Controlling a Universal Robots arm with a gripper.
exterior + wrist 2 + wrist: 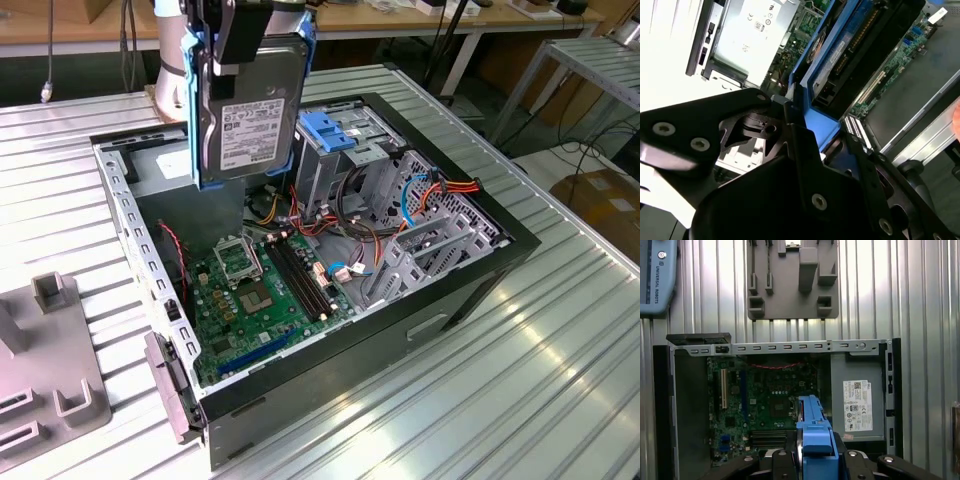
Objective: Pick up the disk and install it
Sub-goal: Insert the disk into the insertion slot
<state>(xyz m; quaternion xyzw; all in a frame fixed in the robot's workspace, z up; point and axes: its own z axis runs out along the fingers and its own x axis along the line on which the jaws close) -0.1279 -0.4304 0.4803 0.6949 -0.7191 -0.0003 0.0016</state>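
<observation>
I see the case [380, 360] lying on the table [520, 400], open side up. The motherboard [250, 300] lies flat on its floor. The disk [250, 110] hangs upright above the far part of the case, clear of the motherboard, with my gripper [245, 40] clamped on its top edge. The cage [345, 165] stands inside the case just to the exterior view's right of the disk. A bracket [330, 130] sits on top of the cage, and cables [350, 255] lie between the cage and the motherboard. In the first wrist view the power supply [857, 405] sits in the case beside the motherboard, against a wall. A holder [60, 400] lies on the table outside the case, at the exterior view's left, apart from it.
</observation>
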